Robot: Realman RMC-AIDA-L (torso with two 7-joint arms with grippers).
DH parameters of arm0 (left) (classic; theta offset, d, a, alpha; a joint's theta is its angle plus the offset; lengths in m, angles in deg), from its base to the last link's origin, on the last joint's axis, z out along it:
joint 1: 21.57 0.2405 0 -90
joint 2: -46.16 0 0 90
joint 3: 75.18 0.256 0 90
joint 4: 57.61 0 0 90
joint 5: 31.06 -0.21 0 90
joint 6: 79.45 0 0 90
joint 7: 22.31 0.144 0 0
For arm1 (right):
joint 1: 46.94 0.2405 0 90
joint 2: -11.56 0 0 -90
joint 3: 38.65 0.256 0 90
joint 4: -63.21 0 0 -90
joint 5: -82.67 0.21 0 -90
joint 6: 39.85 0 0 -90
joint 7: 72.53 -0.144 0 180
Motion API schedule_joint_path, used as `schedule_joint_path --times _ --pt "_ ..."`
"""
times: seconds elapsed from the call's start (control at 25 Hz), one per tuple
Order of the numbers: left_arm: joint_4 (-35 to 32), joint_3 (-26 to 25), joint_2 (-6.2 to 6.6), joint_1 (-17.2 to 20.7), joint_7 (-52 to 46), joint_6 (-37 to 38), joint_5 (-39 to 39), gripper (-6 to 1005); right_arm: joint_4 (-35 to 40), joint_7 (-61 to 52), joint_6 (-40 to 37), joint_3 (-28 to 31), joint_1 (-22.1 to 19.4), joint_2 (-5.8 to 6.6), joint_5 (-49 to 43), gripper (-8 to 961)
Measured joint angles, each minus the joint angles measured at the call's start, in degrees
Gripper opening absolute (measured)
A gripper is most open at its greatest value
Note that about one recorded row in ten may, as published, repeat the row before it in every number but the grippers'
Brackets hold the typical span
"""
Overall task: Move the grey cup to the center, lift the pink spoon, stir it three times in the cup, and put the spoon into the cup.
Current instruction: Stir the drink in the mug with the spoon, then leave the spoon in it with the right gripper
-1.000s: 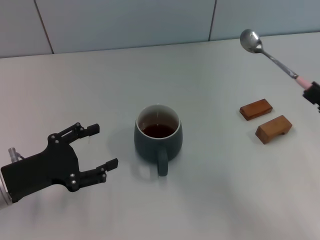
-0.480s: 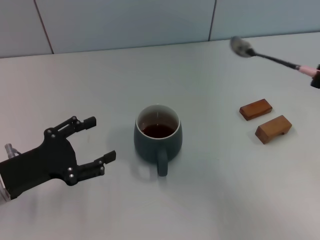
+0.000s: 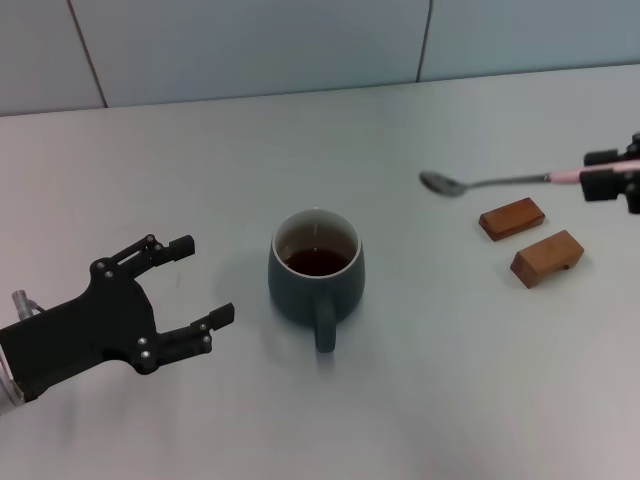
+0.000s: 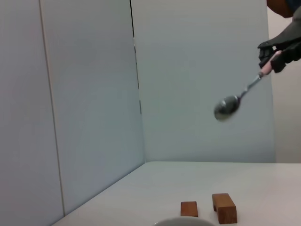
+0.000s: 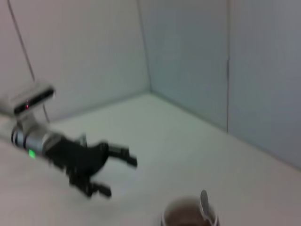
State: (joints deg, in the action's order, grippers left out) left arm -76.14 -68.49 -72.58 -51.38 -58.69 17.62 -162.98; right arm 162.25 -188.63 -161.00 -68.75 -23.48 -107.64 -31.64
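The grey cup (image 3: 315, 272) stands mid-table with dark liquid inside and its handle toward me. Its rim also shows in the left wrist view (image 4: 181, 220) and in the right wrist view (image 5: 188, 217). My right gripper (image 3: 610, 182) is at the right edge, shut on the pink handle of the pink spoon (image 3: 500, 181). It holds the spoon in the air, tilted, with the bowl lower than the handle and pointing toward the cup, right of it and apart from it. The spoon also shows in the left wrist view (image 4: 229, 106). My left gripper (image 3: 205, 279) is open and empty, left of the cup.
Two brown wooden blocks (image 3: 512, 218) (image 3: 547, 257) lie on the table at the right, below the held spoon. A pale panelled wall runs along the table's far edge.
My right gripper has swung the spoon down from pointing up and back to slanting down towards its bowl, its bowl now lower and nearer the cup. The left gripper has barely shifted.
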Motion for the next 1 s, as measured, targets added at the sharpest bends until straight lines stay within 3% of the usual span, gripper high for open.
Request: schedule_joint_path --times 0.12,0.24,0.4,0.64,1.0 --pt "0.0 0.1 0.00 -0.1 0.0 0.0 0.0 863 8.3 -7.9 0.1 -5.6 1.2 0.09 -4.3 115" --pt "0.0 0.1 0.00 -0.1 0.0 0.0 0.0 863 11.0 -15.5 -0.6 -9.3 3.9 0.77 -5.6 115" --pt "0.0 0.2 0.00 -0.3 -0.1 -0.1 0.0 863 11.3 -23.3 -1.8 -14.5 8.5 1.83 -10.4 116" --pt "0.0 0.2 0.00 -0.4 -0.1 -0.3 -0.2 863 10.5 -29.8 -1.6 -21.0 14.1 2.21 -17.9 116" --pt "-0.3 0.2 0.16 -0.5 0.0 -0.1 -0.4 863 6.2 -32.0 -0.5 -22.6 19.6 1.89 -22.3 115"
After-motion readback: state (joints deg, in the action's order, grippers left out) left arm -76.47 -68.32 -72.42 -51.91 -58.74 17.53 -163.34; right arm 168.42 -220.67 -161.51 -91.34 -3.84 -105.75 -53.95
